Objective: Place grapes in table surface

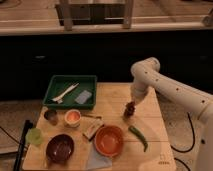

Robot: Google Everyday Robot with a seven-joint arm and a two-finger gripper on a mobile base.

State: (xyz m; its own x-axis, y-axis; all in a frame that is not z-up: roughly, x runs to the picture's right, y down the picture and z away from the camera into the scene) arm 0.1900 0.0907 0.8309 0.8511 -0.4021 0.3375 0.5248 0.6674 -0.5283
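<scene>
The grapes point(130, 110), a small dark reddish-purple cluster, are at the tip of my gripper point(130, 106), low over the table surface point(112, 102) right of its middle. They hang in the gripper above the wood. My white arm point(165, 85) reaches in from the right and bends down to that spot. The gripper points straight down at the grapes.
A green tray point(70, 91) with white utensils sits at the back left. An orange bowl point(108, 140), a dark brown bowl point(60, 148), small cups point(72, 117), a small box point(93, 130) and a bluish cloth point(98, 161) fill the front left. A green chili pepper point(139, 136) lies in front of the grapes.
</scene>
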